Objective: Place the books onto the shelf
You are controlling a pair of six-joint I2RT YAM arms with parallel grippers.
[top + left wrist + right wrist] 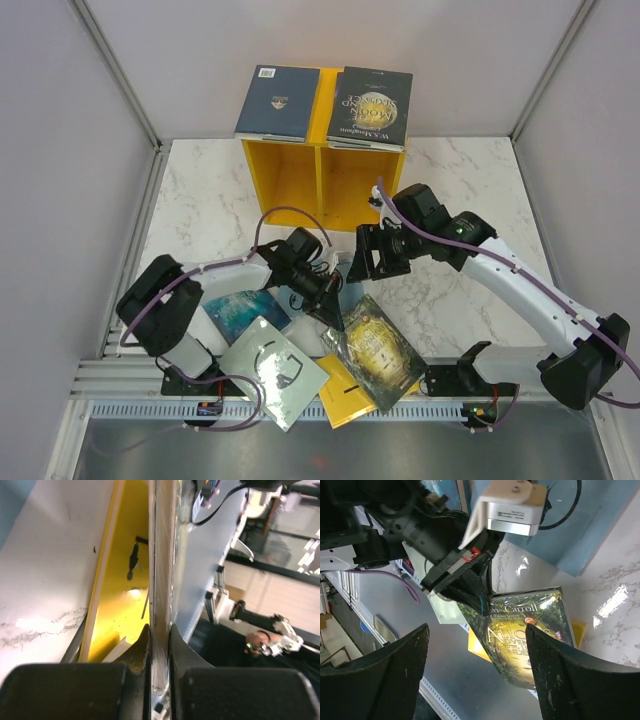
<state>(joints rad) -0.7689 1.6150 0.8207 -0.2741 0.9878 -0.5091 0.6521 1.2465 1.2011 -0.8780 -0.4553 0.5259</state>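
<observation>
The books sit in two groups: a navy blue book point(278, 102) and a black book with gold lettering point(370, 108) lie flat, side by side, on the roof of the yellow shelf point(325, 185). The shelf stands at 12 o'clock on the marble counter point(450, 190), and its two compartments open toward the arms. The rest are a loose, overlapping pile at 6 o'clock, just in front of the arm bases. In that pile the teal book point(243, 310) is at 9 o'clock and the pale grey book point(272, 370) is at 7 o'clock. The yellow book point(345, 392) lies at 6 o'clock, partly under the green-gold Alice book point(380, 350), which is on the 3 o'clock side. A light blue book point(600, 535) lies on the counter beyond it in the right wrist view. The left tool point(326, 303) is pressed together on the 11 o'clock corner of the Alice book. The left wrist view shows the book's thin edge pinched between the two fingers point(140, 652), with the yellow book's cover beside it. The right tool point(368, 262) hangs between the shelf and the pile, its jaws spread wide and holding nothing. Its wrist camera looks down between them at the Alice book and the left tool's grip.
</observation>
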